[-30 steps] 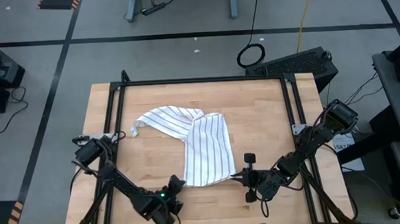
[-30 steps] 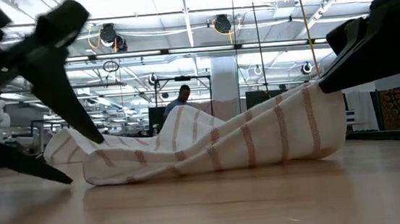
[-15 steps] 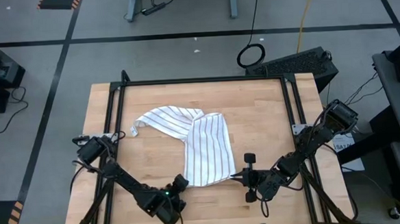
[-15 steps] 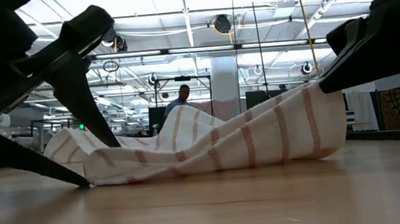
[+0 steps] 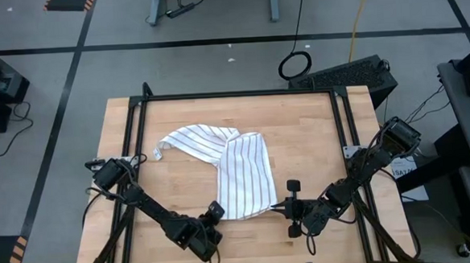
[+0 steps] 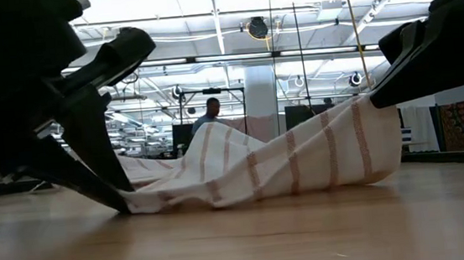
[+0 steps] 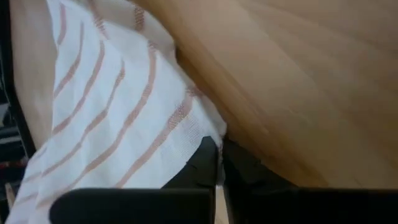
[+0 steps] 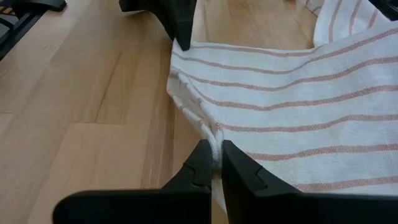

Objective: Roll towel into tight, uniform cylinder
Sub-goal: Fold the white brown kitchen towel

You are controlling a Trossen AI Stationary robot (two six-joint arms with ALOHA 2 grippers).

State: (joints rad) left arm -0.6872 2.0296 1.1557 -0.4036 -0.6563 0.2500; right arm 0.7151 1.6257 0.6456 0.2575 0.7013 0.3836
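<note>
The white striped towel [image 5: 237,168] lies folded and rumpled in the middle of the wooden table; its far part [image 5: 195,140] trails toward the far left. My left gripper [image 5: 216,212] is shut at its near left corner, down at table level in the low view [image 6: 126,208]. At the near right corner my right gripper [image 5: 278,207] is shut on the cloth and stands higher [image 6: 372,99]. My left gripper pinches the towel's near left corner [image 7: 202,134] between its two fingers. They slant down at it from the table's near left. The corner lies on the table [image 6: 142,203]; one layer or several, I cannot tell. My right gripper pinches the towel's near right corner [image 8: 214,132] between its two fingers, slanting down from the near right. That corner is lifted off the wood [image 6: 365,110], and the cloth slopes down from it toward the left gripper.
Black frame rails run along the table's left [image 5: 133,137], right [image 5: 345,126] and far [image 5: 237,93] sides. Bare wood [image 5: 249,243] lies between the towel and the near edge. A person [image 6: 208,115] stands in the room far behind the table.
My left gripper has moved toward the table's right edge up to the towel and has shut on its near left corner. The right gripper and the raised corner have kept still.
</note>
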